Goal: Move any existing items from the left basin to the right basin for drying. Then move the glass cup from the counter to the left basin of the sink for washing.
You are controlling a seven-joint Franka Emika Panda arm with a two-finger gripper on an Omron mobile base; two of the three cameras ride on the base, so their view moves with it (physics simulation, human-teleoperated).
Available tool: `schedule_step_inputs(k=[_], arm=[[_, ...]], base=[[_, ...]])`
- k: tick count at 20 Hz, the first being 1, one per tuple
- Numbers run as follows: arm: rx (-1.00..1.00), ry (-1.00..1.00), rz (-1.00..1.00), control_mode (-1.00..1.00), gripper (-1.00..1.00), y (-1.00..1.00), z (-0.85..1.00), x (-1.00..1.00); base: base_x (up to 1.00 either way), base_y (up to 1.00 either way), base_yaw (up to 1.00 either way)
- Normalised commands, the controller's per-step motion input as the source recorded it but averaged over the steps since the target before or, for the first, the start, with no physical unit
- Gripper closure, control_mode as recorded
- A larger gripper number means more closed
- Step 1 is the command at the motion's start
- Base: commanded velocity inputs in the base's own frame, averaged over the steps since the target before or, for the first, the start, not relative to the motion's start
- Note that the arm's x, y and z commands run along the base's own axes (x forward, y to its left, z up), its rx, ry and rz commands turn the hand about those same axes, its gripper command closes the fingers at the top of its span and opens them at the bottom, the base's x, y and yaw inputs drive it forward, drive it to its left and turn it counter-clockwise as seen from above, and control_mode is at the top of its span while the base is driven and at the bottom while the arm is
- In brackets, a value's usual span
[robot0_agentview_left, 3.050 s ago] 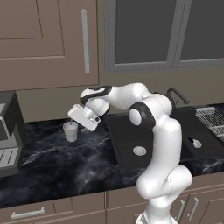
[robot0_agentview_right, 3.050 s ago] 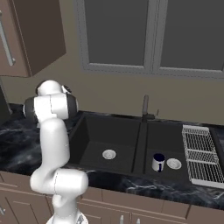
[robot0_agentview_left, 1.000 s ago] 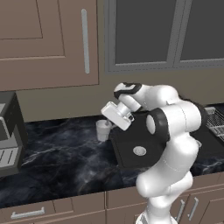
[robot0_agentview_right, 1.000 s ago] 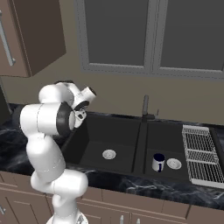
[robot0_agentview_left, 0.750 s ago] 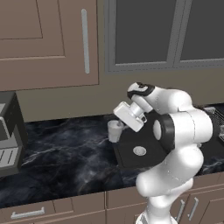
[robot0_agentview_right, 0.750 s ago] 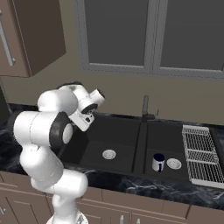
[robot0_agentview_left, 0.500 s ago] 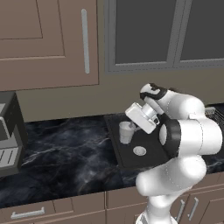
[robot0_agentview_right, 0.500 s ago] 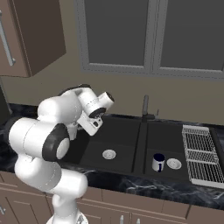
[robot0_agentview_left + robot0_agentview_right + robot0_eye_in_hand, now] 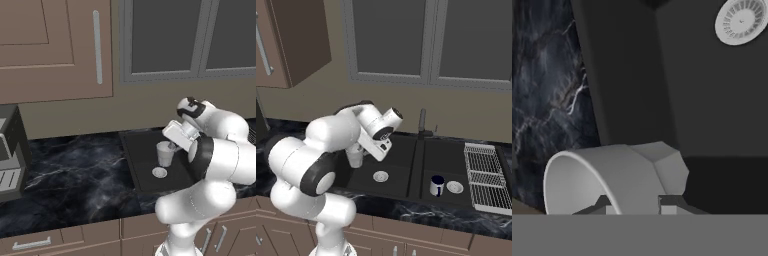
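Two basins sit in the sink (image 9: pixel 415 192), and over the wider one, the left basin (image 9: pixel 142 175), hangs the glass cup (image 9: pixel 164 153), clear of the floor and to the left of the round pale drain (image 9: pixel 159 173). The gripper (image 9: pixel 173 145) has its fingers clamped on the cup's rim, and the hand view shows the cup (image 9: pixel 619 177) gripped at the wall, with the drain (image 9: pixel 741 20) off beyond it. On the right base view the cup (image 9: pixel 355 158) sits near the basin's left edge, beside the counter (image 9: pixel 75 170). Over in the right basin (image 9: pixel 448 172), a small white cup with a dark blue inside stands just beside that basin's drain (image 9: pixel 455 187). Over the sink's right part lies a wire rack (image 9: pixel 485 176).
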Motion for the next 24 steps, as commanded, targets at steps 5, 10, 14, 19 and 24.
schedule_step_inputs(k=[5,10,14,19,24], arm=[[-0.05,0.04,0.00,-1.00,1.00,-0.12,-0.36,0.13],[0.00,0.00,0.07,-1.00,1.00,0.00,-0.61,0.07],[0.00,0.00,0.07,-1.00,1.00,0.00,-0.69,0.11],[0.00,-0.02,0.03,-1.00,1.00,0.00,-0.59,0.16],[0.00,-0.09,0.02,-1.00,1.00,0.00,-0.31,0.18]], base=[[0.00,0.00,0.00],[0.00,0.00,0.00],[0.00,0.00,0.00],[0.00,0.00,0.00],[0.00,0.00,0.00]])
